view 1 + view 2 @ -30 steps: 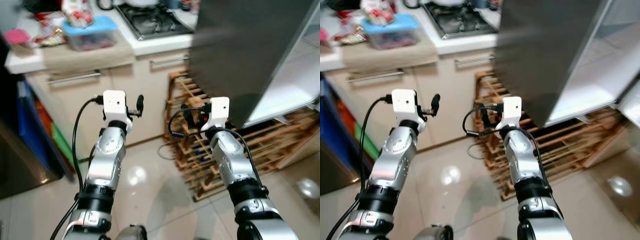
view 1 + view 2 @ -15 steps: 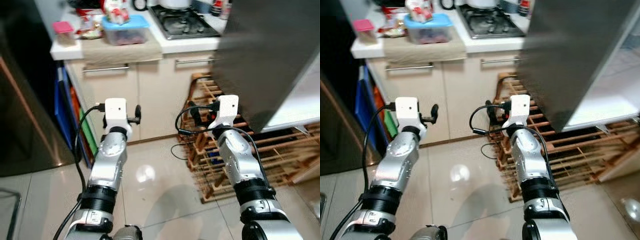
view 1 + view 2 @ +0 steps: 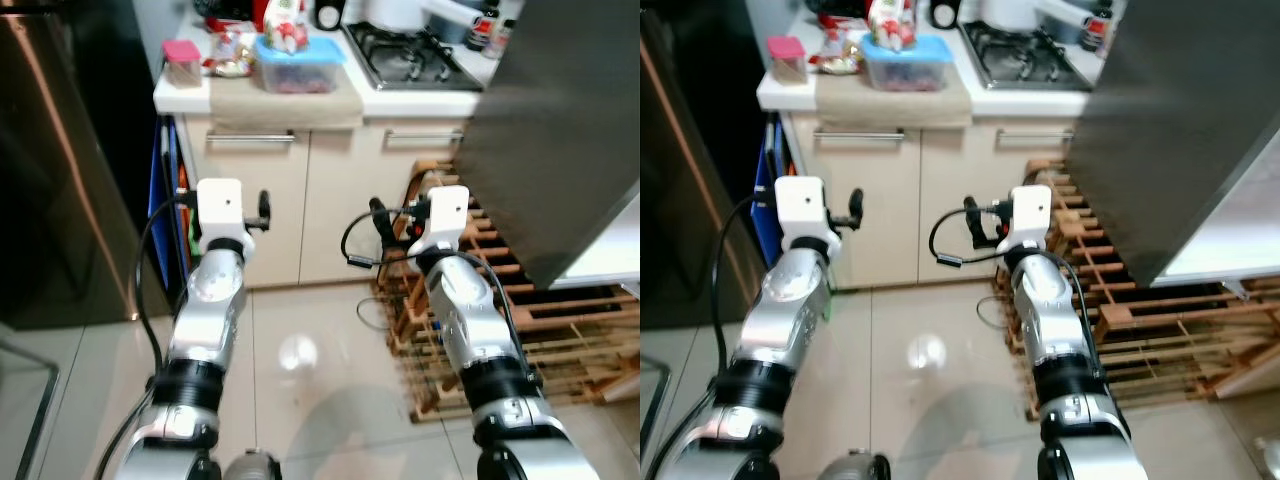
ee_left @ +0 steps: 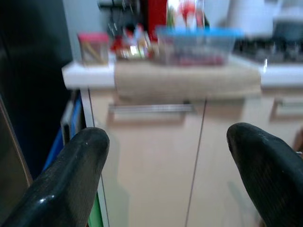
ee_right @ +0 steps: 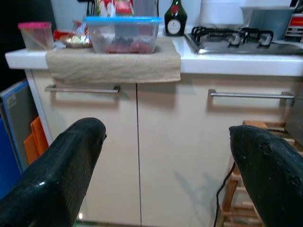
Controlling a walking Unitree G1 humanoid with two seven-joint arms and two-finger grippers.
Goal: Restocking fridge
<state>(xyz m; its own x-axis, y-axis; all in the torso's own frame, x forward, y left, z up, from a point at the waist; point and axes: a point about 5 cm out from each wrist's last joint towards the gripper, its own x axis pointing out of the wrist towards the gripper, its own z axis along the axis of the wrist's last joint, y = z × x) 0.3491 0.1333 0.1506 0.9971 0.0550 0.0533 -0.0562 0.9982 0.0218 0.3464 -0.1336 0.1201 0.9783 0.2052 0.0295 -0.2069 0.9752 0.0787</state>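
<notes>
Lower centre of frame: pale tiled floor [image 3: 320, 400], w/ both silver arms reaching fwd over it. Left gripper [image 4: 170, 175] & right gripper [image 5: 165, 170] are held at approx. equal height, fingers spread wide, nothing between them; both aimed at the cream cabinet doors [image 5: 137, 156] w/ horizontal bar handles.

Right of the arms, a wooden rack [image 3: 520, 320] sits on the floor, under the grey fridge door [image 3: 560, 130], which fills the upper right; its long axis runs top to bottom, edge slanting down to the right.

Far left: dark tall appliance [image 3: 60, 170].

Top centre, on the white counter [image 3: 400, 100]: a beige cloth [image 5: 113, 66] hanging over the front edge, a blue-lidded clear container [image 5: 122, 33] on it, long side parallel to the counter edge. Pink-lidded jar [image 5: 34, 35] toward the left, gas hob [image 5: 241, 38] to the right, dark bottle [image 5: 174, 21] upright behind.
</notes>
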